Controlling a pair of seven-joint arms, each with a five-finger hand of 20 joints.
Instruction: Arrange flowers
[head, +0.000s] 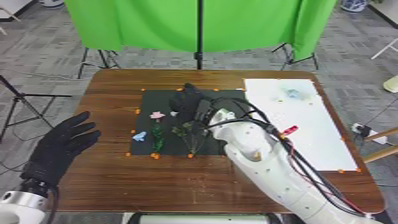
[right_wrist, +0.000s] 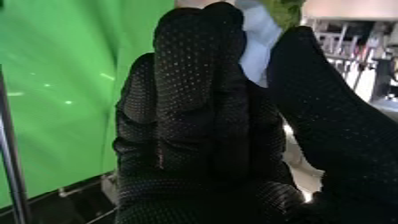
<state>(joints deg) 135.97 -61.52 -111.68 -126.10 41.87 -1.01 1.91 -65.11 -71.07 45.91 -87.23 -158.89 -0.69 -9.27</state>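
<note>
A pink flower, a small light-blue flower and a leafy green stem lie on a black rectangular mat. Over it, the robot's black-gloved right hand holds its fingers curled, a pale, smooth piece between them and the thumb; whether it is gripped, one cannot tell. The black-gloved left hand is only partly open.

no readable text, labels or signs

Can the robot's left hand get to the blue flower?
Probably yes: the left hand is partly open, and nothing seems to stand between it and the blue flower.
</note>
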